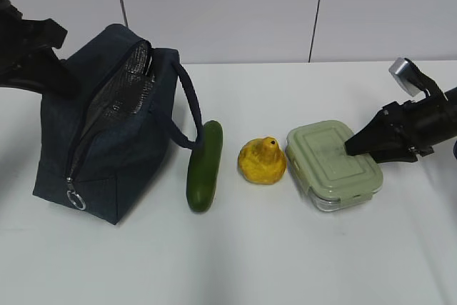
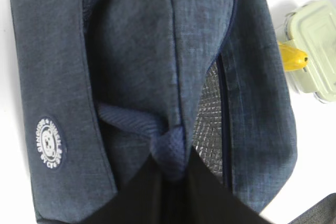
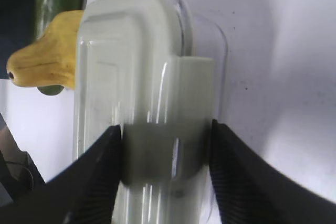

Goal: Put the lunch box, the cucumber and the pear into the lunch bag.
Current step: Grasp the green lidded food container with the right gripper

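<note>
The right gripper [image 3: 167, 153] clamps the box [image 1: 333, 165] on the table [image 1: 285, 262], beside the pear [image 1: 262, 162]. The left gripper [image 2: 168, 182] pinches the bag [image 1: 107, 133] handle.

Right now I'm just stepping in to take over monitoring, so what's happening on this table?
The robot is packing a lunch. The right gripper has its fingers on either side of the lunch box, at a clip of the sage-green lid, with the box on the table. The left gripper holds the lunch bag by its fabric handle, with the zipper open and the silver lining showing. The cucumber and the pear lie between bag and box, not yet packed.
</note>
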`<state>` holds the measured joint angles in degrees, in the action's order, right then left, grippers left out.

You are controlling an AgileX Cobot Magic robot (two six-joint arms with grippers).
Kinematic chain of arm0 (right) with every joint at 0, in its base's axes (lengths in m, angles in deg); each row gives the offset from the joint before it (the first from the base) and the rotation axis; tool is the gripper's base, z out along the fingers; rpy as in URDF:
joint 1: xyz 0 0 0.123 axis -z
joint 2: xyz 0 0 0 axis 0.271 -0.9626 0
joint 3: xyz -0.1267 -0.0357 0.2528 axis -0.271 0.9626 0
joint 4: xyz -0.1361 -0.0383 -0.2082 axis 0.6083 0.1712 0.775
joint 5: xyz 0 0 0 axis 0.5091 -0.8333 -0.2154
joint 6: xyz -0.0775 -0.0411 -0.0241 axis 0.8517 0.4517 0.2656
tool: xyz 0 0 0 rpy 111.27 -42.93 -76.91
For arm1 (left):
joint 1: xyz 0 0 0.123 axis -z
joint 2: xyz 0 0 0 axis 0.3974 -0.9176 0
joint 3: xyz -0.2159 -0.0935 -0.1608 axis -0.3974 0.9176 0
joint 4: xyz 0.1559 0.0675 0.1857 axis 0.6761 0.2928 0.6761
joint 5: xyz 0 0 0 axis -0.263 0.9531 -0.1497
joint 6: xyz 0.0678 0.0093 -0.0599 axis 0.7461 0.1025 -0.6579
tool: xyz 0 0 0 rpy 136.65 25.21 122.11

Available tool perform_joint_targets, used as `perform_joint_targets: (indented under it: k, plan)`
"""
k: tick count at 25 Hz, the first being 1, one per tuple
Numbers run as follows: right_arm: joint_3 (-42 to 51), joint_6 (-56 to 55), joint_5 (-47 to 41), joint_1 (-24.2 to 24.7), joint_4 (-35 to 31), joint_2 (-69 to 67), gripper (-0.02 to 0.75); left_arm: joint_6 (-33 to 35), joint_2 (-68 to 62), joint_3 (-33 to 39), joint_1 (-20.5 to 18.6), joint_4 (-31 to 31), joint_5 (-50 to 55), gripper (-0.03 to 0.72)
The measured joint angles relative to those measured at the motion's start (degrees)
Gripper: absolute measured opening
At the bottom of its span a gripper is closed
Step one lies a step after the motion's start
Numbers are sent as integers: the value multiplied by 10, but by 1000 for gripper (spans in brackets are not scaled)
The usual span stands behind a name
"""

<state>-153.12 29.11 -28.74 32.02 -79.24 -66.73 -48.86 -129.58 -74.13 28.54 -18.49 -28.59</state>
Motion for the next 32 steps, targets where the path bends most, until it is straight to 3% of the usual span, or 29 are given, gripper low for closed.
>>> perform_joint_targets:
  k: [15,22,32]
  plan:
    - [0,-28,-10,0,34,0,410,0,0,0,0,0,0,3]
    - [0,-31,-13,0,36,0,614,0,0,0,0,0,0,3]
    - [0,-32,-14,0,36,0,634,0,0,0,0,0,1,3]
